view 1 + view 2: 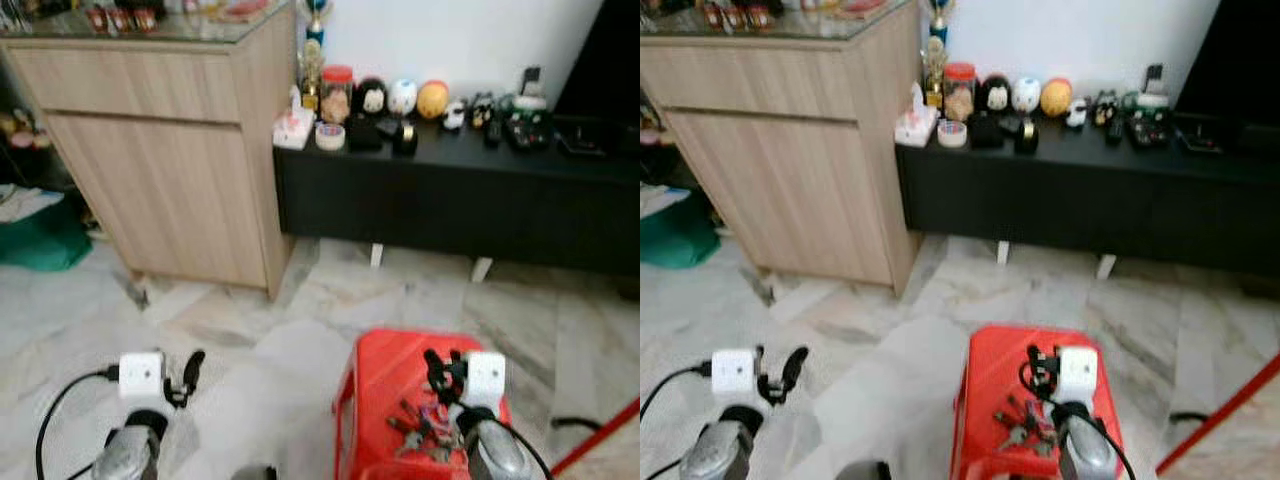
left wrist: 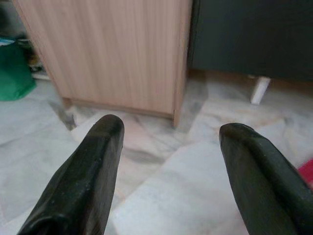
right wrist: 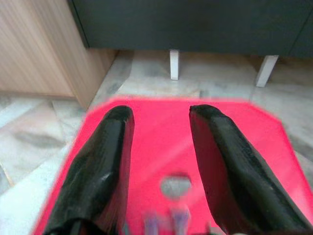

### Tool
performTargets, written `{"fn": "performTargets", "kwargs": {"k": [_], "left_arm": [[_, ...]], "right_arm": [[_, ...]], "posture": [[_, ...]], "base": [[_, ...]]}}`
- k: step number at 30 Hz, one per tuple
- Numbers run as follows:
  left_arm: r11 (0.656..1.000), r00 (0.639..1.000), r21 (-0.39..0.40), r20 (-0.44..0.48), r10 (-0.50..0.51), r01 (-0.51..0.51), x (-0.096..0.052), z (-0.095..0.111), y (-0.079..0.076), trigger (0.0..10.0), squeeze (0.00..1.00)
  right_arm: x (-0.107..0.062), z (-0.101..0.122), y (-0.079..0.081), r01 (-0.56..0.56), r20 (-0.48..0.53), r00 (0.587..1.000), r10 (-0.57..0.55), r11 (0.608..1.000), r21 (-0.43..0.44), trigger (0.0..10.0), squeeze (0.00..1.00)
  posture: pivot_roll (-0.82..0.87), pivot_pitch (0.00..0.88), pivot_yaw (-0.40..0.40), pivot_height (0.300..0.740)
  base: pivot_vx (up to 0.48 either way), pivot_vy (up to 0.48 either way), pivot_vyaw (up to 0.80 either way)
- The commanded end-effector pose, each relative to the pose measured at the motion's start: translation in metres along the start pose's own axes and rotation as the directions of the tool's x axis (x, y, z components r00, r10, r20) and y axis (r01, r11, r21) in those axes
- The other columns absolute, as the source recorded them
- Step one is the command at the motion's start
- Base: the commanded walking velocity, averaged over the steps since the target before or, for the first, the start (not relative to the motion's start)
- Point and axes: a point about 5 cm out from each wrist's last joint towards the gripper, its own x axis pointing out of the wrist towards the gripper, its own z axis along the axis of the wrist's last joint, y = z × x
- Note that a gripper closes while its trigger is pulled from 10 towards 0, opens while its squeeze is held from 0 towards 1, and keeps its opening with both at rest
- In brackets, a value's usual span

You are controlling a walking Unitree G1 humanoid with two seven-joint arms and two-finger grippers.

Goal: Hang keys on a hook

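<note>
Right gripper [image 1: 446, 372], fingers parted and empty, hovers over keys [image 1: 420, 428] on the red stool [image 1: 385, 375]; a careless close could scatter them; left gripper [image 1: 186, 378] open, idle.

Counts: 1 red stool [image 1: 390, 372], 1 bunch of keys [image 1: 420, 425] on it, exact key count can't tell. 2 grippers: left gripper [image 1: 187, 375], right gripper [image 1: 440, 372], 2 black fingers each. 1 wooden cabinet [image 1: 160, 150], 1 low black bench [image 1: 460, 195] with 2 white legs visible. On the bench: 1 red-lidded jar [image 1: 336, 92], 1 tape roll [image 1: 329, 135], 3 round figurines (black, white, orange). 1 green bag [image 1: 45, 240]
</note>
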Motion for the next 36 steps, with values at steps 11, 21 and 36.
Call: {"fn": "performTargets", "kwargs": {"k": [11, 21, 36], "left_arm": [[0.999, 0.999, 0.016, -0.021, -0.028, 0.028, -0.003, -0.002, -0.004, 10.0, 0.00], [0.999, 0.999, 0.018, -0.012, -0.034, 0.034, 0.000, 0.002, -0.006, 10.0, 0.00], [1.000, 1.000, 0.015, -0.023, -0.016, 0.016, -0.006, -0.002, -0.005, 10.0, 0.00]], "right_arm": [[0.003, -0.013, 0.008, -0.158, -0.164, 0.976, 0.144, 0.984, -0.077, 10.0, 0.00], [0.019, -0.007, 0.020, -0.244, -0.271, 0.943, 0.193, 0.955, -0.168, 10.0, 0.00], [0.012, -0.025, 0.017, -0.043, -0.322, 0.942, 0.097, 0.984, 0.170, 10.0, 1.00]], "posture": [[0.04, 0.000, 0.011, 0.625], [0.07, 0.000, -0.002, 0.625], [0.07, 0.000, -0.013, 0.625]], "base": [[0.000, 0.000, 0.00], [0.000, 0.000, 0.00], [0.000, 0.000, 0.00]]}}
